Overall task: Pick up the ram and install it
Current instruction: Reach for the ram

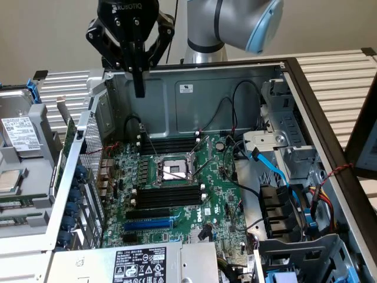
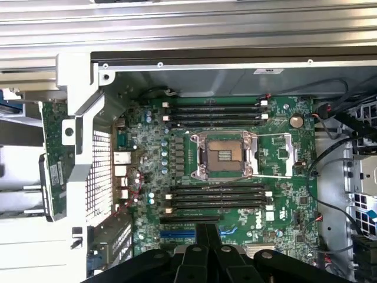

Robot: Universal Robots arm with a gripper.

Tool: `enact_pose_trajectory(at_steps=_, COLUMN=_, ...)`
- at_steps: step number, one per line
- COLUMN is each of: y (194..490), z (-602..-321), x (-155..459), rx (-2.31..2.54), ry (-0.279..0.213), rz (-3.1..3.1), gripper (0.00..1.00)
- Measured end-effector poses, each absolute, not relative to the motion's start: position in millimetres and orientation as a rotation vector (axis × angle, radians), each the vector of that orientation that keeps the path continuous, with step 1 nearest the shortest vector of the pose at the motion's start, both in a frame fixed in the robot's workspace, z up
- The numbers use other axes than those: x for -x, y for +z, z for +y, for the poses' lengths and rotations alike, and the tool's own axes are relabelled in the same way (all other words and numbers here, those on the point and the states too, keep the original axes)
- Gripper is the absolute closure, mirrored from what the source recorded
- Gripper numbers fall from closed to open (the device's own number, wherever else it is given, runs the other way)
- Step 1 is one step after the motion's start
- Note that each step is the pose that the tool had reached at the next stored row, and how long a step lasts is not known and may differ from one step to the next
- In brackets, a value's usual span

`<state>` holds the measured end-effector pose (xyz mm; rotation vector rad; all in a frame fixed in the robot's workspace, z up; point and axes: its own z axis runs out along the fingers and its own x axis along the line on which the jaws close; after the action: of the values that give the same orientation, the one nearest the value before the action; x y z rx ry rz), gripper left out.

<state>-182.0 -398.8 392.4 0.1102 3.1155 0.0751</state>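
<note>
Closed claw vertical, high above motherboard

Your tool hangs with its two black fingers pointing straight down, pressed flat against each other into one narrow blade. Above them, the black linkages splay out to either side of the tool's body. Your arm, grey with a pale blue joint cap, sits level with the top of the tool, off to the exterior view's right of it. In your wrist view, the tool shows its fingertips meeting edge to edge.
</note>
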Motion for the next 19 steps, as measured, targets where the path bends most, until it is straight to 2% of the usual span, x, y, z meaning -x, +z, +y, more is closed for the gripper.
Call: enact_pose_trajectory(at_steps=19, y=393, z=-399, x=269, rx=-0.11, ry=0.08, rz=3.116, gripper=0.9)
